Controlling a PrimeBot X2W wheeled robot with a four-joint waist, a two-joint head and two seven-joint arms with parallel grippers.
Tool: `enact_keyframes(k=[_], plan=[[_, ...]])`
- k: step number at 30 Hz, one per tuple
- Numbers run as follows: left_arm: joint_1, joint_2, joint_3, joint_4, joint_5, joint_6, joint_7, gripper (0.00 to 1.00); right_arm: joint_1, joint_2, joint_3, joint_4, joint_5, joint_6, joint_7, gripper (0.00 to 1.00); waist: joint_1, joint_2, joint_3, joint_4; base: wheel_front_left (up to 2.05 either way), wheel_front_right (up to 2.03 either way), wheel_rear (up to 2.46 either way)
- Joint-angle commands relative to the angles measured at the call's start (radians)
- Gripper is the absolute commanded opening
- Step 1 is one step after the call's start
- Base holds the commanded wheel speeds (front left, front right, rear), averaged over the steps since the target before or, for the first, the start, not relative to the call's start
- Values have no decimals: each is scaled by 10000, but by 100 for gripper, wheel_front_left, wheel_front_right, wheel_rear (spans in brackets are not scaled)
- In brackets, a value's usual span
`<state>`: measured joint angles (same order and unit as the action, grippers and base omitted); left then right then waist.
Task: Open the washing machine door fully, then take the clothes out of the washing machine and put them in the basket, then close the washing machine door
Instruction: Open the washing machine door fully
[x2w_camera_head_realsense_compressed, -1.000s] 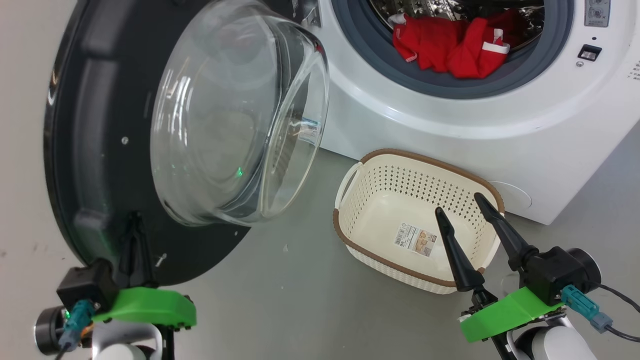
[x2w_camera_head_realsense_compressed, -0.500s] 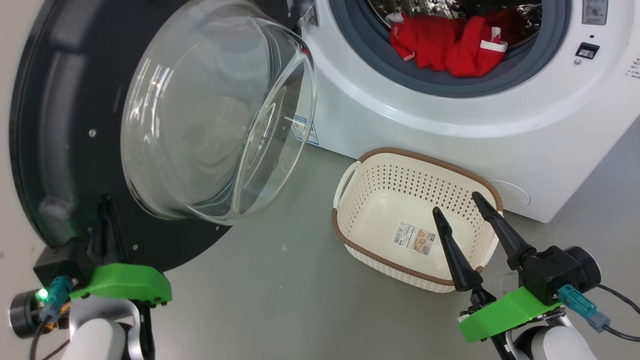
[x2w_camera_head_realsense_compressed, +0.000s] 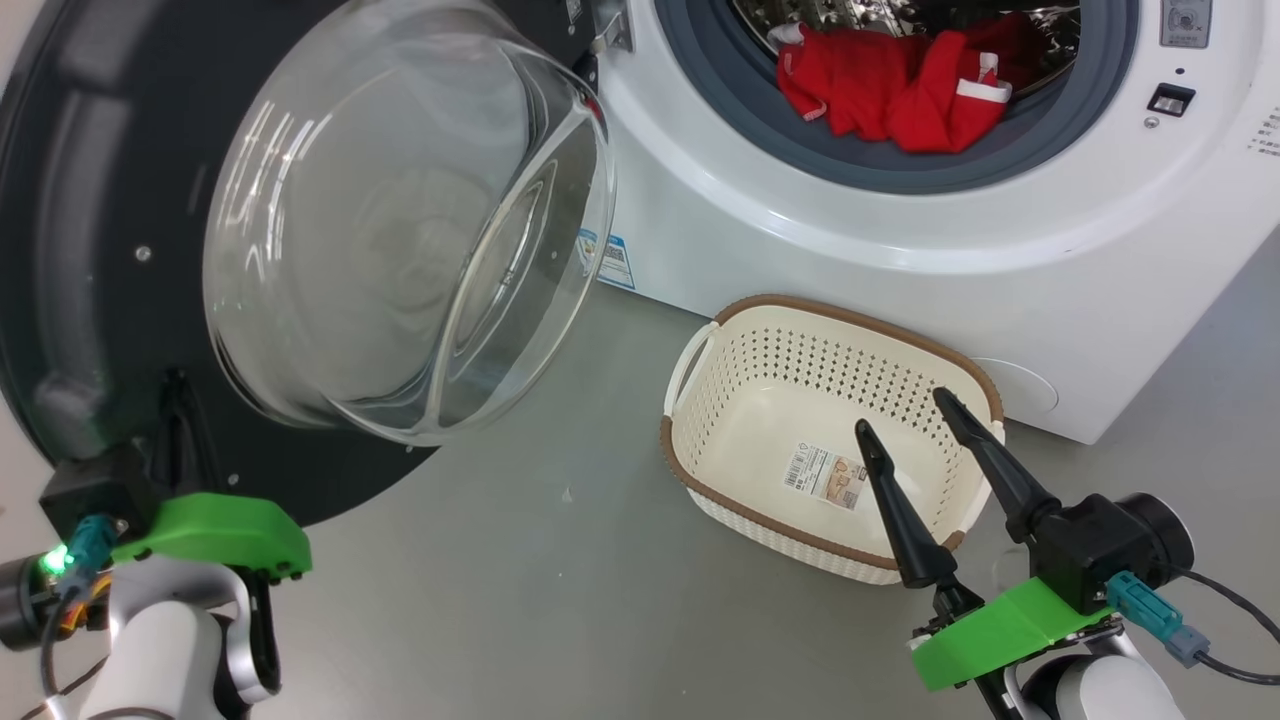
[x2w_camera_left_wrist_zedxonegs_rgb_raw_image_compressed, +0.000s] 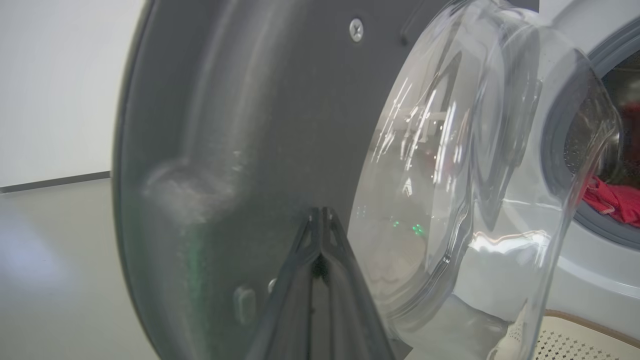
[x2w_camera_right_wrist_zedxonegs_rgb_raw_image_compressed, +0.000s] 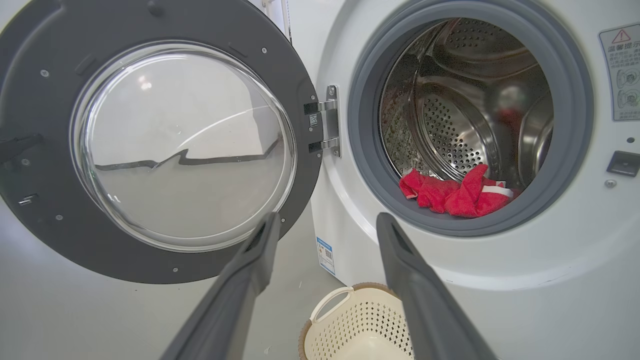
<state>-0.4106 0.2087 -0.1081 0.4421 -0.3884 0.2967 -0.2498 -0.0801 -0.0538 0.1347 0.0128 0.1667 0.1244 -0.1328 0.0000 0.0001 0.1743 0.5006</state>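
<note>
Black and glossy, one round washing machine door (x2w_camera_head_realsense_compressed: 80, 250) stood swung wide at the left with its inner face toward the head camera. One clear glass bowl (x2w_camera_head_realsense_compressed: 400, 230) bulged from its centre. Low on that inner face the left gripper (x2w_camera_head_realsense_compressed: 175, 390) pointed up from a green-cuffed wrist on a pale forearm. Its two dark fingers were pressed together with nothing between them, their tips at the door's surface beside the bowl's lower left rim.

Right of the door stood one white washing machine (x2w_camera_head_realsense_compressed: 780, 250), with one small blue sticker (x2w_camera_head_realsense_compressed: 610, 260) low on its front. Inside its mouth, on the lower lip of the grey rubber ring (x2w_camera_head_realsense_compressed: 700, 90), lay one heap of red clothes (x2w_camera_head_realsense_compressed: 880, 90) with white trim; how many garments could not be told.

On the grey floor (x2w_camera_head_realsense_compressed: 560, 580) just before the machine sat one cream basket (x2w_camera_head_realsense_compressed: 740, 380), brown-rimmed, with one paper label (x2w_camera_head_realsense_compressed: 815, 470) on its bottom. The right gripper (x2w_camera_head_realsense_compressed: 902, 412) hovered over the basket's near right corner, wrist low at the lower right. Its two fingers were spread wide, aimed up toward the machine and gripping nothing.
</note>
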Motion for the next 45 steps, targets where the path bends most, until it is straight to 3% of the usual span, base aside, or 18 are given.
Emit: enact_keyframes(k=[1, 20, 40, 41, 42, 43, 45], plan=[[-509, 591, 604, 26, 101, -65, -112, 0, -24, 36, 250, -304, -51, 63, -2, 100, 0, -1, 2, -3, 0, 0, 0], [-1702, 561, 1769, 1431, 531, -625, -119, 0, -168, 36, 335, -466, -172, 63, 200, 100, 0, -1, 248, -157, 0, 0, 0], [-1451, -5, 2536, 935, 1152, -1294, -120, 1, -247, 36, 277, -385, -151, 63, 162, 100, 0, -1, 216, -245, 0, 0, 0], [-1398, -55, 2603, 841, 1114, -1343, -120, 35, -252, 36, 268, -361, -131, 63, 138, 100, 0, -1, 200, -258, 0, 0, 0], [-1340, -85, 2650, 737, 1117, -1373, -120, 58, -259, 36, 262, -336, -111, 63, 114, 100, 0, -1, 180, -271, 0, 0, 0], [-1285, -105, 2686, 625, 1138, -1395, -120, 96, -264, 36, 256, -312, -86, 63, 88, 100, 0, -1, 158, -285, 0, 0, 0], [-1169, -182, 2731, 290, 1179, -1446, -120, 100, -270, 36, 243, -269, -34, 63, 29, 100, 0, -1, 107, -323, 0, 0, 0]])
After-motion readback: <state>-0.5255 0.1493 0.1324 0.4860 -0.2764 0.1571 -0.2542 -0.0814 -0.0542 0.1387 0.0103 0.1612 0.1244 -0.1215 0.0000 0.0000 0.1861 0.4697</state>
